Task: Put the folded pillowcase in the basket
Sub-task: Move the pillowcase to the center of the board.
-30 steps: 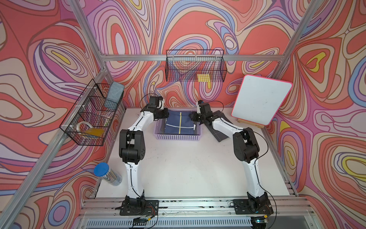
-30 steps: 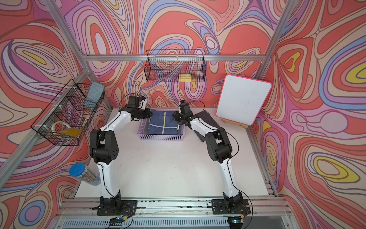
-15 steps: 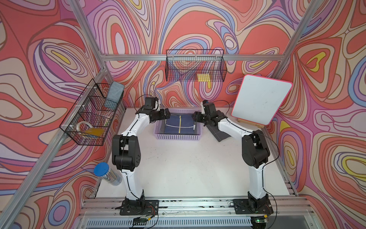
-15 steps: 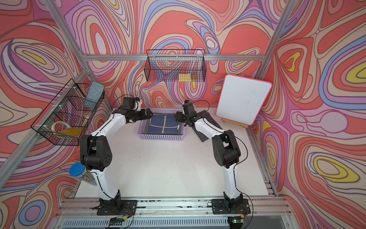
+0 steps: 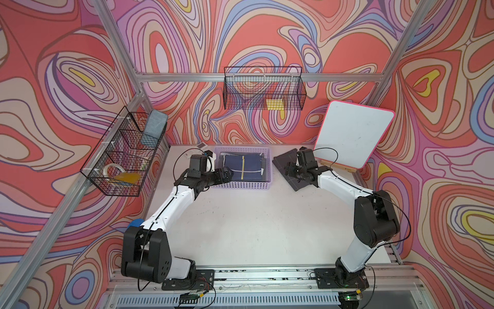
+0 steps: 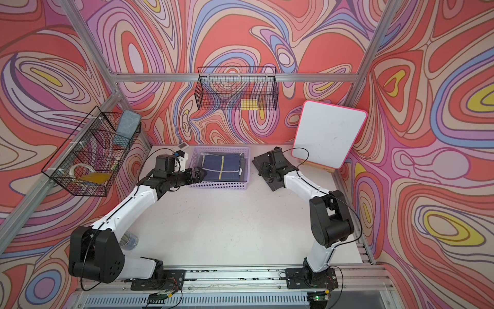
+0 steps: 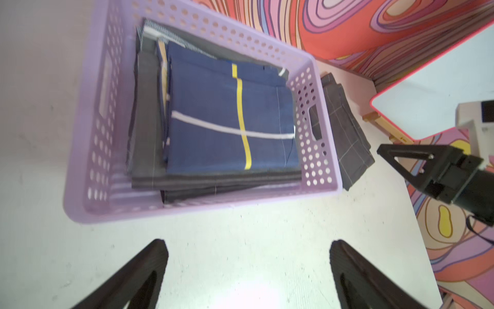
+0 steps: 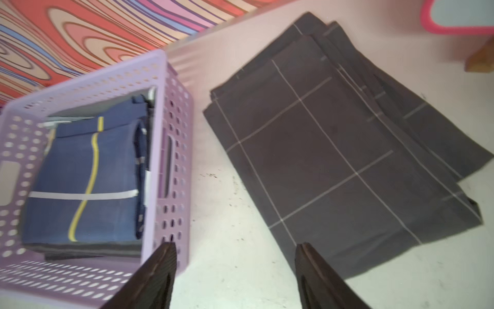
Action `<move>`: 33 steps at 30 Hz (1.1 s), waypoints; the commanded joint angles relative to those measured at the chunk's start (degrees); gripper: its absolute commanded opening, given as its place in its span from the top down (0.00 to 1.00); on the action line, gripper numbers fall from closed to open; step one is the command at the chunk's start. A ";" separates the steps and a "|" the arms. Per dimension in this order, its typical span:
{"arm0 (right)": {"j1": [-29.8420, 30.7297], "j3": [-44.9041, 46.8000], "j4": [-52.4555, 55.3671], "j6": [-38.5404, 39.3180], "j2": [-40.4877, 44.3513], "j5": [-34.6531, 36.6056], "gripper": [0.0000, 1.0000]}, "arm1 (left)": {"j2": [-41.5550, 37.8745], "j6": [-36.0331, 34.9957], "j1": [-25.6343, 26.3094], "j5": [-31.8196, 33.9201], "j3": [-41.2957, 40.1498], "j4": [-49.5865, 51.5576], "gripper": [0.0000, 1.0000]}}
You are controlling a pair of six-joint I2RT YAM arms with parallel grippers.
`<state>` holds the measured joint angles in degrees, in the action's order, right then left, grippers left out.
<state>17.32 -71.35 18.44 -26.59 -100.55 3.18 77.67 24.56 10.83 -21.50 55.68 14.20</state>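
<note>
The navy pillowcase [image 7: 230,120] lies folded in the lilac basket [image 7: 187,211], seemingly atop grey cloths [image 7: 213,183]. The left pincer [image 7: 248,256] and right pincer [image 8: 235,251] both gape apart, empty.

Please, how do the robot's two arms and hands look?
The left arm and right arm have white links and bulky black joints, with thin black cables looping near the wrists. The left hand and right hand are black, with tapering ribbed fingers.

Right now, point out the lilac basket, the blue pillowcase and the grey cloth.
lilac basket [image 5: 248,184]: a top view, front wall.
blue pillowcase [image 7: 208,149]: left wrist view, top face.
grey cloth [image 8: 334,160]: right wrist view, top fold.
</note>
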 commanded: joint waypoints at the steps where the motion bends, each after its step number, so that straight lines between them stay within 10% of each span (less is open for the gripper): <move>1: -0.08 -2.00 4.06 3.67 -3.59 1.91 0.31 | -4.13 1.96 1.66 -0.50 -4.44 -3.71 0.01; 14: -0.11 -17.41 18.20 13.04 -17.67 4.46 0.46 | -11.31 2.11 2.44 0.27 -14.26 -3.48 0.01; 33: -0.10 -16.22 19.49 13.39 -20.43 2.97 0.68 | -10.67 2.56 2.44 -1.52 -16.10 -5.41 0.01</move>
<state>17.12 -88.25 37.28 -13.10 -119.94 6.39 67.61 27.03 13.10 -22.41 40.36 9.78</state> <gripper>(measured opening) 0.324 0.991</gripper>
